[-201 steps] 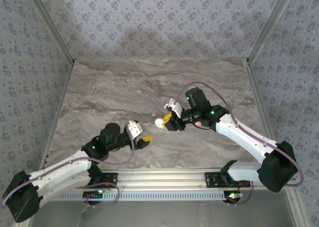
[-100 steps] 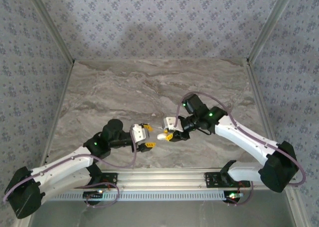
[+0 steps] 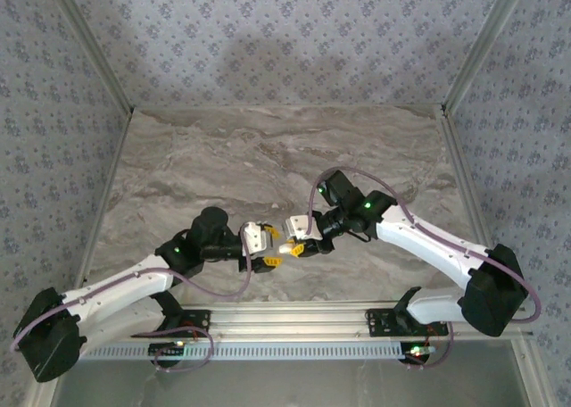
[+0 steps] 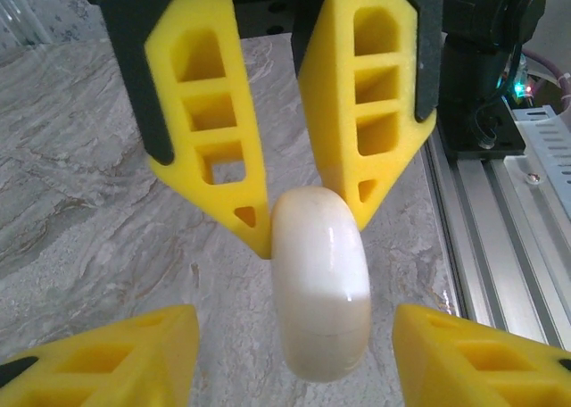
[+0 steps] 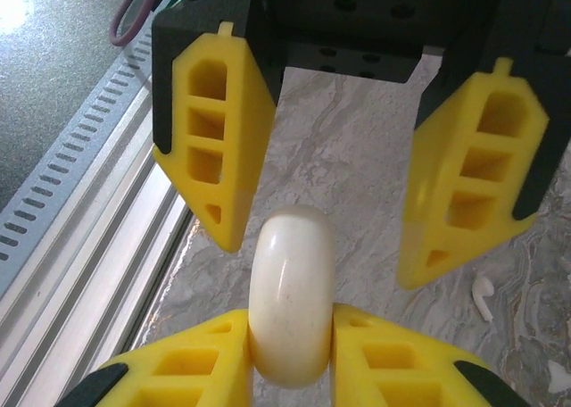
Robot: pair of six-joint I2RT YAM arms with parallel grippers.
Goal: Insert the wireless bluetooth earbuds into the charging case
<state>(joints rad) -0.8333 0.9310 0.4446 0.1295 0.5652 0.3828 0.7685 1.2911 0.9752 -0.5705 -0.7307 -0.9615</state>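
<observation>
The charging case (image 5: 290, 295), a glossy white closed pill shape, is held on edge above the table with my right gripper (image 5: 290, 336) shut on its lower end. My left gripper (image 4: 294, 336) faces it from the other side, open, with one yellow finger (image 5: 219, 157) on each side of the case (image 4: 321, 282) and gaps between pads and shell. In the top view the two grippers (image 3: 268, 248) (image 3: 294, 237) meet near the table's front middle. One small white earbud (image 5: 483, 297) lies on the marble below, and another pale bit (image 5: 558, 376) lies near it.
The aluminium rail (image 3: 294, 318) at the table's front edge runs a little in front of the meeting point. Patterned walls (image 3: 285, 41) close in the marble table (image 3: 268, 148) at the back and sides.
The right gripper has carried the case forward, towards the front rail. The left gripper has swung right to meet it and now brackets the case.
</observation>
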